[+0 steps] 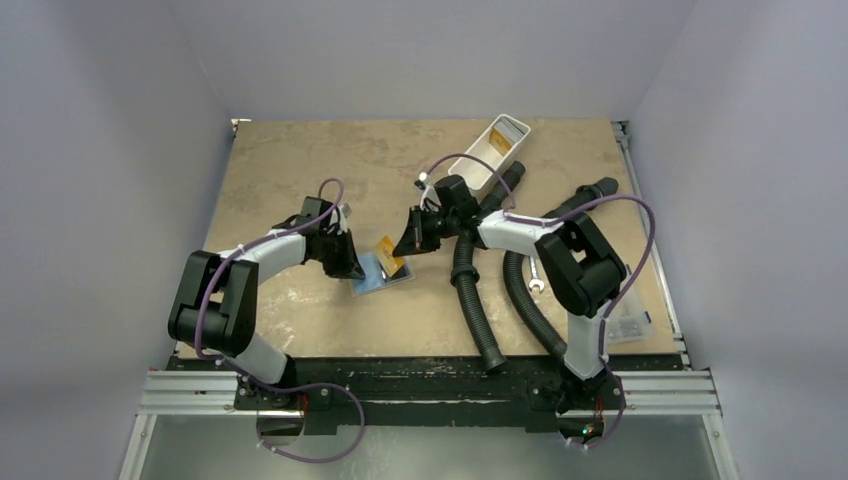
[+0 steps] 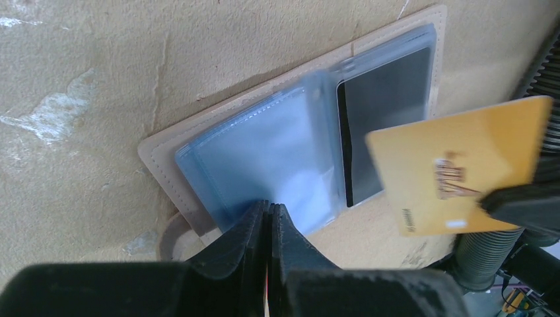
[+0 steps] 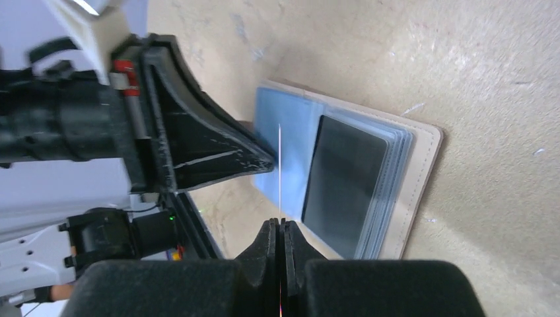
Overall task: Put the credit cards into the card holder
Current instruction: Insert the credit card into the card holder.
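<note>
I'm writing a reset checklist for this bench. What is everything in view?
card holder: one, tan with bluish clear sleeves, open flat mid-table
black card: one, black, in a holder sleeve
orange cards: two, orange-tan, one over the holder, one in the white tray
white tray: one, white, far side
hoses: two, black corrugated, right of centre
wrench: one, silver, beside a hose
clear box: one, clear, right edge
table: one, tan, under all
left claw: one, black, shut, tip at the holder's sleeves
right claw: one, black, shut on orange card
</note>
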Available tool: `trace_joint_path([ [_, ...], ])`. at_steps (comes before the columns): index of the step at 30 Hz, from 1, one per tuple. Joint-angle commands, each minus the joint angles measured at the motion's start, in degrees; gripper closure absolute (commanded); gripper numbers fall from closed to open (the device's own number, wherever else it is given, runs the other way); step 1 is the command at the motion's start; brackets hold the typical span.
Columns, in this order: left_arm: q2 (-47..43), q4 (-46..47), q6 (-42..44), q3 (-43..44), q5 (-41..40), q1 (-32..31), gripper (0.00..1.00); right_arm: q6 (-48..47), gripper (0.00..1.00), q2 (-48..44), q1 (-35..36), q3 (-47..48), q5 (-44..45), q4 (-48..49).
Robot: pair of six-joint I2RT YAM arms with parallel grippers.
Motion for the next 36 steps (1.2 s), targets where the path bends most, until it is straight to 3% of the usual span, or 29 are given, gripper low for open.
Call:
trace_joint_path([
  [1,1.8,-1.4,1.4,0.0,-4.4,0.1,1.00,-1.3,1.00,2.3,1.5,2.8,1.5,-1.1],
  [19,1.4,-2.5,1.6,0.0,-6.6,0.1,1.00,-3.2,1.00,8.7,1.6,5.7,0.9,-1.3],
  [32,0.0,-3.4,1.6,0.1,-7.4,0.1,1.00,-4.8,1.00,8.2,1.6,6.0,2.7,-3.5],
  [36,-0.7,-4.0,1.6,0.2,-7.6,0.1,1.00,-7.0,1.00,5.6,1.5,6.3,8.1,-10.8],
])
